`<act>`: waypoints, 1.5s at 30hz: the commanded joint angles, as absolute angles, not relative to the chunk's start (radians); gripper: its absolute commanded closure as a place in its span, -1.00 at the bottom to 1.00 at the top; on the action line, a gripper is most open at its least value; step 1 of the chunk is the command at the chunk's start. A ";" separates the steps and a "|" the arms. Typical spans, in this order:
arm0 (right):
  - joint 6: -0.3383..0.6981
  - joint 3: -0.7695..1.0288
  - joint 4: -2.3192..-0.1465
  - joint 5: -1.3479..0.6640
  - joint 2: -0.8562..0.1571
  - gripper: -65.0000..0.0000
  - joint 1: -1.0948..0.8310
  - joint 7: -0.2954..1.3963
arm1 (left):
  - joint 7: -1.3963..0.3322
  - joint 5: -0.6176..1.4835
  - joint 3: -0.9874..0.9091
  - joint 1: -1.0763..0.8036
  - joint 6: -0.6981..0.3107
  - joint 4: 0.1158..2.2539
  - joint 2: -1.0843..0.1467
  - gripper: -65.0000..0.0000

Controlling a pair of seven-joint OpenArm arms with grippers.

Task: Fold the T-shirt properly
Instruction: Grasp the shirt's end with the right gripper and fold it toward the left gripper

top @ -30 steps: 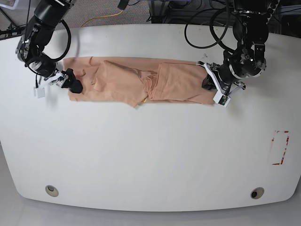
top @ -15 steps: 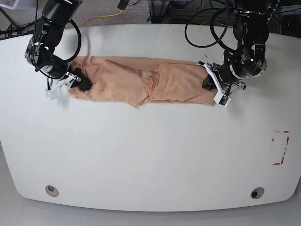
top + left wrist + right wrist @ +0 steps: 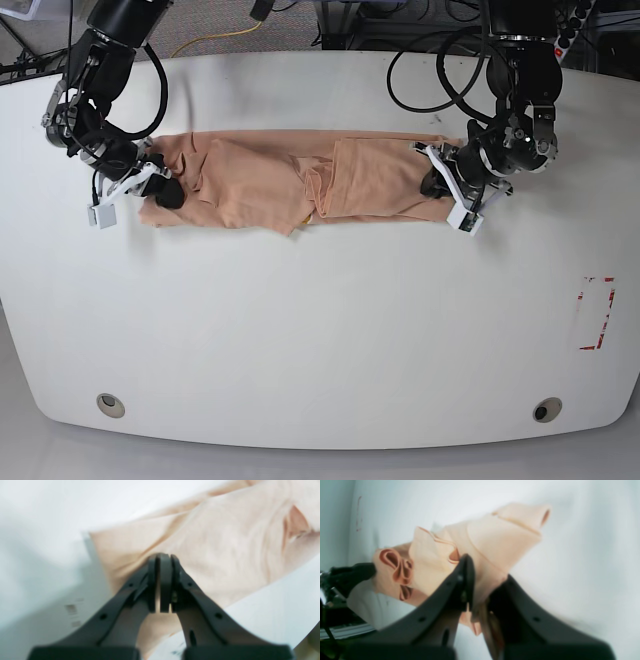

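Note:
The peach T-shirt [image 3: 260,175] lies stretched in a long rumpled band across the far half of the white table [image 3: 320,330]. My right gripper [image 3: 165,192] is at the band's left end in the base view. In the right wrist view it [image 3: 486,580] is shut on a bunched fold of the T-shirt [image 3: 495,537], with cloth running between the fingers. My left gripper [image 3: 435,185] is at the opposite end. In the left wrist view its pads meet [image 3: 162,557] on the T-shirt [image 3: 225,542], with a sliver of cloth between them. No print shows.
A red-marked rectangle [image 3: 597,313] sits near the table's right edge. Two round holes [image 3: 110,405] [image 3: 546,410] lie along the front edge. Cables and dark equipment [image 3: 350,20] crowd the area behind the table. A small white bracket is part of the right gripper.
My right gripper has moved onto the shirt's end and shut on it, bunching the cloth. My left gripper has shifted a little toward the middle, still shut.

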State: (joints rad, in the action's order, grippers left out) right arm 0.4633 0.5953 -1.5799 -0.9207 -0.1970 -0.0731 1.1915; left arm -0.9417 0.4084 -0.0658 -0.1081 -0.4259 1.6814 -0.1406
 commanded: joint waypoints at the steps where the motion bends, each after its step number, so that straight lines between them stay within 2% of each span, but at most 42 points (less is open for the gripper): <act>1: 0.444 0.561 -1.673 -0.947 -0.213 1.00 -0.065 1.173 | -0.929 0.420 -0.064 -0.074 -0.427 1.659 -0.143 1.00; 5: 0.420 0.506 -1.776 -0.955 -0.208 1.00 -0.076 1.173 | -0.928 0.420 -0.062 -0.053 -0.427 1.604 -0.120 1.00; 11: 0.421 0.421 -1.876 -0.967 -0.137 1.00 -0.077 1.175 | -0.928 0.420 -0.062 -0.016 -0.427 1.537 -0.108 1.00; 22: 0.429 0.232 -1.882 -1.030 0.008 1.00 -0.061 1.175 | -0.889 0.420 -0.062 0.015 -0.427 1.452 -0.087 1.00; 29: 0.430 0.217 -1.851 -1.021 0.105 1.00 -0.002 1.170 | -0.865 0.423 -0.062 0.008 -0.427 1.438 -0.085 1.00; 40: 0.430 0.209 -1.738 -1.021 0.143 1.00 0.085 1.168 | -0.865 0.424 -0.062 0.007 -0.427 1.437 -0.085 1.00; 45: 0.430 0.110 -1.715 -0.958 0.143 1.00 0.101 1.093 | -0.865 0.426 -0.062 0.008 -0.427 1.437 -0.085 1.00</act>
